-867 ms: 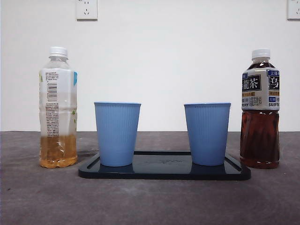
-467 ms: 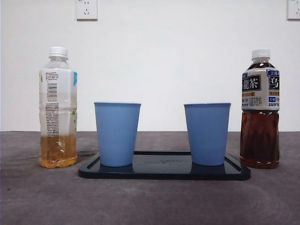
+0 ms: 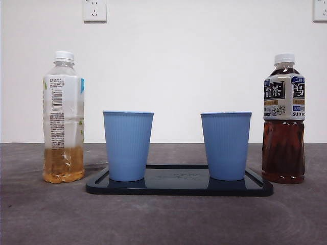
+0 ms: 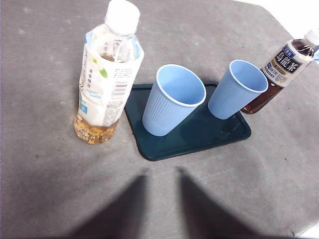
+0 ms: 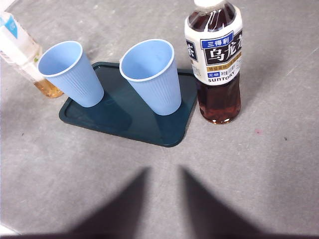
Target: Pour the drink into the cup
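Two empty blue cups stand on a dark tray (image 3: 179,186): the left cup (image 3: 127,145) and the right cup (image 3: 226,145). A capped bottle of pale tea (image 3: 63,117), about a quarter full, stands left of the tray. A capped bottle of dark oolong tea (image 3: 283,120) stands right of it. My left gripper (image 4: 162,174) hangs above the table short of the pale bottle (image 4: 107,79), jaws apart and empty. My right gripper (image 5: 164,172) hangs short of the tray and the dark bottle (image 5: 215,64), jaws apart and empty. Neither arm shows in the front view.
The grey table runs back to a white wall with two sockets (image 3: 94,10). The table's edge shows near the dark bottle in the left wrist view (image 4: 309,226).
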Controlling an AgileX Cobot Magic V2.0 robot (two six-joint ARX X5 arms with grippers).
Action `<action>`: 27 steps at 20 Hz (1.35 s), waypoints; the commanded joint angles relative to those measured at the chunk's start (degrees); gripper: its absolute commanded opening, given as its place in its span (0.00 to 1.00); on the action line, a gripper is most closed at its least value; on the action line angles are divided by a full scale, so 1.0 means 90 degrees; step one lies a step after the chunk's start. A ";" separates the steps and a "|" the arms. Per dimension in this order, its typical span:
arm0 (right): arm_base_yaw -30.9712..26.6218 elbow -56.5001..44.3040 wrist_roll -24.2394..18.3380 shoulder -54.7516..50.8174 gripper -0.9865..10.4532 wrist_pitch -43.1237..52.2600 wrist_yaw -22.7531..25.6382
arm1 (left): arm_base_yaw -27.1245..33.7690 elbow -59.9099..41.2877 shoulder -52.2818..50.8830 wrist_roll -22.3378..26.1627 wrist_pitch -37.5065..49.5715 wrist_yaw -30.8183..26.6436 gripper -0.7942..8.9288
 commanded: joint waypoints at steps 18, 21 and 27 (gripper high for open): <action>0.0296 -0.2164 0.1875 0.0080 0.46 0.3730 0.0427 | -0.0024 0.0131 0.0022 0.0097 -0.0039 0.0039 0.60; 0.0593 -0.2676 0.1936 0.0379 0.46 0.4517 0.0743 | -0.0024 0.0131 0.0022 0.0100 -0.0024 0.0039 0.60; 0.1171 -0.2936 0.1460 0.1749 0.46 0.6195 0.1557 | -0.0024 0.0131 0.0022 0.0100 -0.0034 0.0039 0.60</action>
